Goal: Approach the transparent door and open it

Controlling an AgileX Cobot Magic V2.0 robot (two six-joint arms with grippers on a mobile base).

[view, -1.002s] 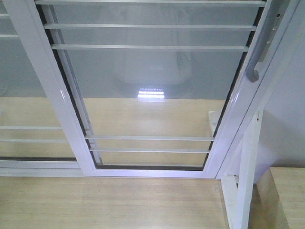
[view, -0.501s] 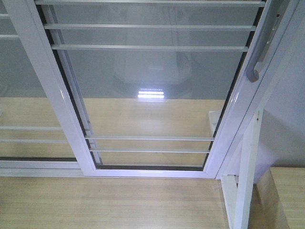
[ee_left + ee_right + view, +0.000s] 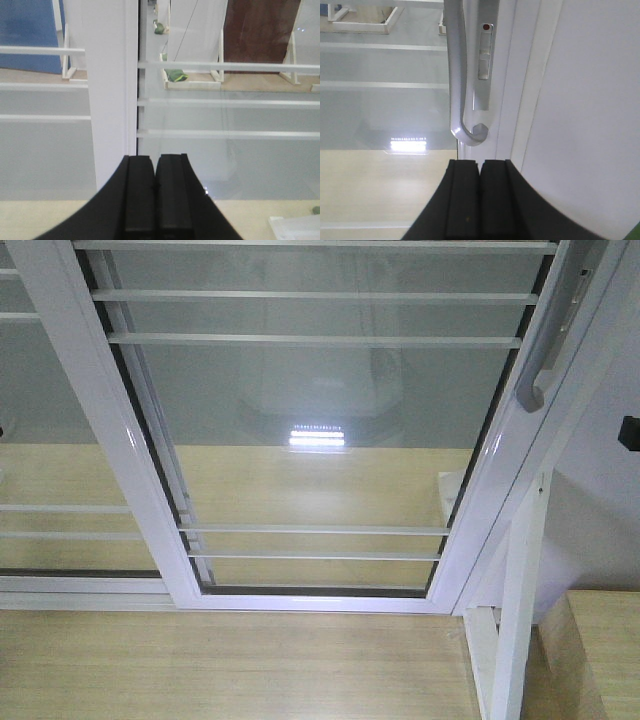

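The transparent door [image 3: 320, 390] fills the front view, clear glass in a white frame with thin white bars. Its curved grey handle [image 3: 545, 350] is on the right stile. In the right wrist view the handle [image 3: 454, 65] hangs just above and ahead of my right gripper [image 3: 480, 162], which is shut and empty, clear of the handle's lower end. A black tip [image 3: 629, 432] shows at the front view's right edge. My left gripper [image 3: 155, 159] is shut and empty, facing the door's left white stile [image 3: 112, 100] and the glass.
A second white-framed glass panel [image 3: 50, 470] without a handle is on the left. A white wall [image 3: 610, 520] is beside the handle stile. A white post [image 3: 520, 600] and a wooden box [image 3: 600, 650] stand at the lower right, on a pale wooden floor [image 3: 230, 665].
A black tip has come into the front view at the right edge, below the handle. The door and the rest of the view have not visibly moved.
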